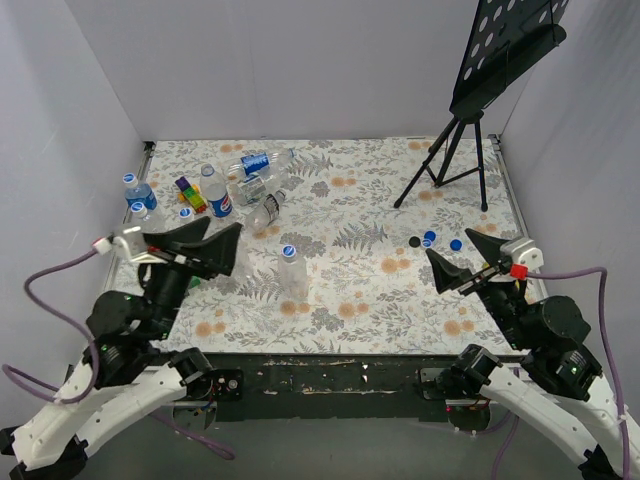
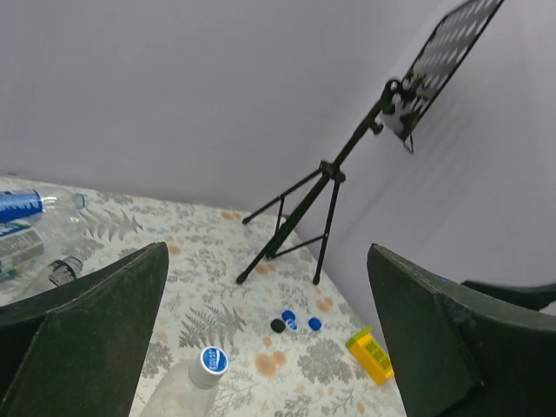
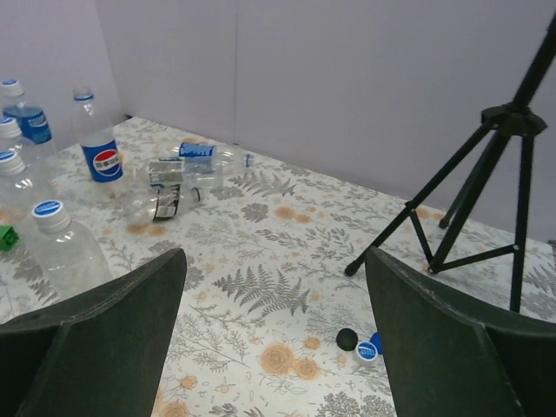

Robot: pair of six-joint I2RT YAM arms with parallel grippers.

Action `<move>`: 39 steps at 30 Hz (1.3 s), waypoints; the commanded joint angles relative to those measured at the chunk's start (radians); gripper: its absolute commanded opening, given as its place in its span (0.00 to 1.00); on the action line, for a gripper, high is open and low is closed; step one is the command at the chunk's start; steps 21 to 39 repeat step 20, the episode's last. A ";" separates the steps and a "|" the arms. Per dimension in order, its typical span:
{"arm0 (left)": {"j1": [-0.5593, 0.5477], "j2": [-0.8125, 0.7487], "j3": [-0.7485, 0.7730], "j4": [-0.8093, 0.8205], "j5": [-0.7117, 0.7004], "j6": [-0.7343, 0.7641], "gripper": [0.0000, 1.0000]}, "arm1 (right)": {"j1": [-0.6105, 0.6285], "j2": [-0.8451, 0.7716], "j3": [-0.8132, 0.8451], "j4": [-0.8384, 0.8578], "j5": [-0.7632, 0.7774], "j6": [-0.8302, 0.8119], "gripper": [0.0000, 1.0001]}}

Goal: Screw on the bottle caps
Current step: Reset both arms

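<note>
Blue round plastic screw caps (image 1: 430, 237) loose by right gripper (image 3: 274, 261), likely its next pick; it and left gripper (image 2: 268, 250) both spread, empty.

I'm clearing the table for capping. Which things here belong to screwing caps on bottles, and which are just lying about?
For the job: bottles at the left, capped bottle mid-table, loose blue caps.
Lying about: black tripod stand, coloured toy blocks among the bottles, yellow block, small black round piece.
</note>
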 commanded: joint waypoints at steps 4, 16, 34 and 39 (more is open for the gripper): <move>0.002 -0.160 0.136 -0.227 -0.161 0.021 0.98 | 0.002 -0.116 -0.049 0.037 0.146 -0.016 0.91; 0.002 -0.253 0.203 -0.301 -0.141 0.038 0.98 | 0.004 -0.136 -0.036 0.023 0.163 -0.027 0.92; 0.002 -0.260 0.202 -0.301 -0.141 0.040 0.98 | 0.004 -0.137 -0.036 0.021 0.166 -0.027 0.92; 0.002 -0.260 0.202 -0.301 -0.141 0.040 0.98 | 0.004 -0.137 -0.036 0.021 0.166 -0.027 0.92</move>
